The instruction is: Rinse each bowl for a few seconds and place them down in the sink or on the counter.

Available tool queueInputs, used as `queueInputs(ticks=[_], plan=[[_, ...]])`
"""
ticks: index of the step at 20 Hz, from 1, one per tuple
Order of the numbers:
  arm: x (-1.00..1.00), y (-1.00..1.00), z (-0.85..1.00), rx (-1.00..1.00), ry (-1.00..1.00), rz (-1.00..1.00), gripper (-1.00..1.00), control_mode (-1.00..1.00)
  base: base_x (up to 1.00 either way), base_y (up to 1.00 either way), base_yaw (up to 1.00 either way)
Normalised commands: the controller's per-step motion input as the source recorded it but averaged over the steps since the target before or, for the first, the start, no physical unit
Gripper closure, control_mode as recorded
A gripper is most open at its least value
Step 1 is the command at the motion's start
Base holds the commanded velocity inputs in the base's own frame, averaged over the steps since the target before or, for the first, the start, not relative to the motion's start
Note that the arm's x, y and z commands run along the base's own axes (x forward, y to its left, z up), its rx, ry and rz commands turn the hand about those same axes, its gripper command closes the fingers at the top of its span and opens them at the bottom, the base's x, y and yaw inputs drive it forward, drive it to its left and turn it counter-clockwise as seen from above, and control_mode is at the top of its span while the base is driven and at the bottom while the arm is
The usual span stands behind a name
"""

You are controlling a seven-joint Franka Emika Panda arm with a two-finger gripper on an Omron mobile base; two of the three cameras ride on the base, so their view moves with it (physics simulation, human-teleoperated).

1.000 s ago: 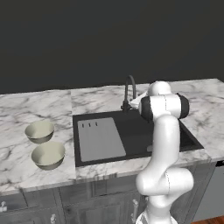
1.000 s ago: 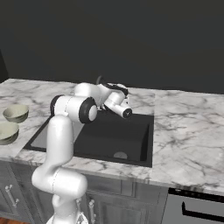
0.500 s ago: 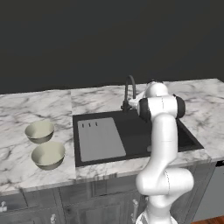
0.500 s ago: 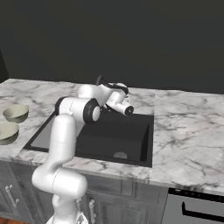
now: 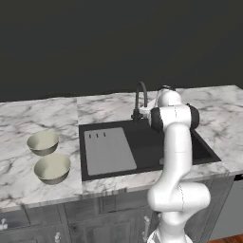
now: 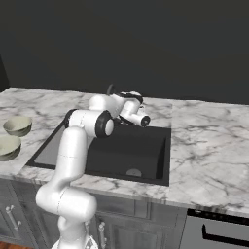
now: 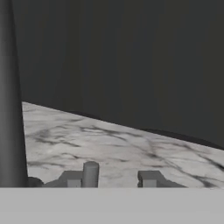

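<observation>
Two pale beige-olive bowls sit on the white marble counter (image 5: 57, 114) left of the sink: one farther back (image 5: 42, 142) and one nearer the front (image 5: 52, 168). They also appear at the left edge of the right base view, far (image 6: 18, 125) and near (image 6: 7, 146). The black sink (image 5: 142, 142) has a grey drainboard (image 5: 108, 151) and a dark curved faucet (image 5: 141, 97). My gripper (image 7: 110, 177) is at the back of the sink beside the faucet post (image 7: 8, 96), far from both bowls. Its tips stand partly apart, and a small grey peg (image 7: 90, 171) rises between them beside the left tip.
Marble counter (image 6: 209, 141) runs on to the right of the basin. A round drain (image 6: 133, 172) lies at the basin's front. A dark wall stands behind the counter. Dark grey cabinets (image 5: 71, 223) are below.
The hand has moved back toward the faucet base. The jaws have narrowed from wide open. The bowls have not moved.
</observation>
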Motion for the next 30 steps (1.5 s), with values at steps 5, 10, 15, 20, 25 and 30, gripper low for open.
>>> queueInputs(ticks=[5, 10, 15, 20, 25, 30], plan=[[0.05, -0.02, -0.1, 0.02, 0.07, 0.0, 1.0, -1.0, 0.0, 0.0, 0.0], [-0.01, -0.12, -0.05, 0.02, 0.06, -0.02, 1.0, -1.0, 0.0, 0.0, 0.0], [-0.08, -0.33, -0.01, 0.05, 0.05, -0.08, 1.0, -1.0, 0.0, 0.0, 0.0], [-0.16, -0.41, -0.02, 0.06, 0.05, -0.08, 1.0, -1.0, 0.0, 0.0, 0.0], [-0.2, -0.4, -0.06, 0.06, 0.04, -0.07, 1.0, -1.0, 0.0, 0.0, 0.0], [-0.23, -0.37, -0.09, 0.06, 0.04, -0.07, 1.0, -1.0, 0.0, 0.0, 0.0]])
